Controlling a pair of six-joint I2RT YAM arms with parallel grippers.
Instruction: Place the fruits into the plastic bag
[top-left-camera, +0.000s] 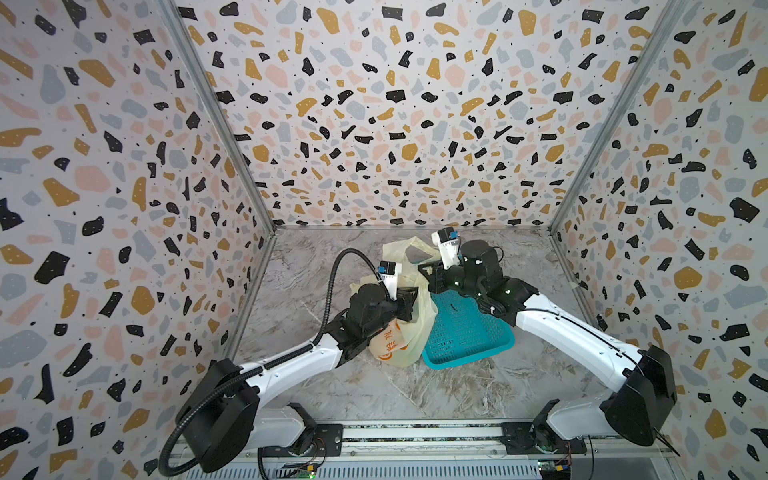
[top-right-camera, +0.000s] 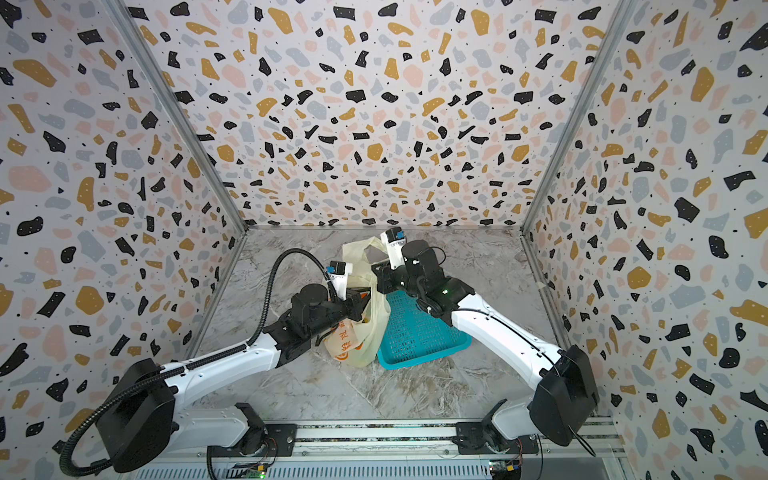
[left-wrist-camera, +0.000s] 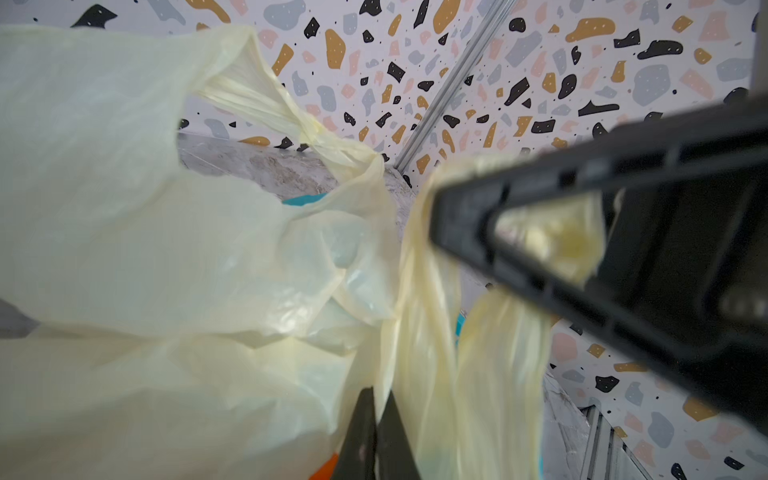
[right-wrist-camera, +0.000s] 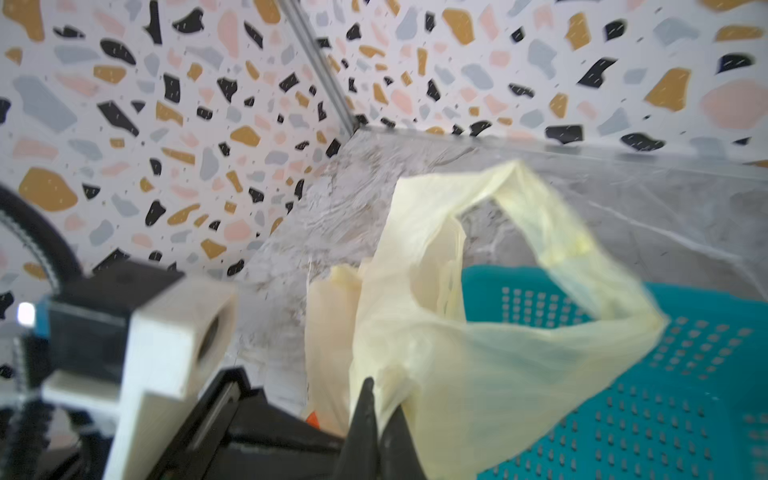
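The pale-yellow plastic bag (top-left-camera: 399, 340) (top-right-camera: 357, 347) hangs between my two grippers beside the basket, its orange-printed lower part resting on the marble floor. My left gripper (top-left-camera: 411, 297) (top-right-camera: 362, 298) (left-wrist-camera: 378, 395) is shut on the film at the bag's mouth. My right gripper (top-left-camera: 430, 272) (top-right-camera: 379, 272) (right-wrist-camera: 380, 395) is shut on the opposite side of the mouth (right-wrist-camera: 478, 365), close to the left one. A loop handle (top-left-camera: 409, 249) (right-wrist-camera: 540, 216) stands up behind them. The fruits are hidden; the cloudy film covers whatever lies inside.
A teal perforated basket (top-left-camera: 469, 336) (top-right-camera: 419, 338) (right-wrist-camera: 685, 374) lies right of the bag, partly under my right arm, with only a small dark scrap (top-left-camera: 454, 307) in it. Patterned walls close the back and both sides. Bare marble floor (top-left-camera: 374, 395) lies at the front.
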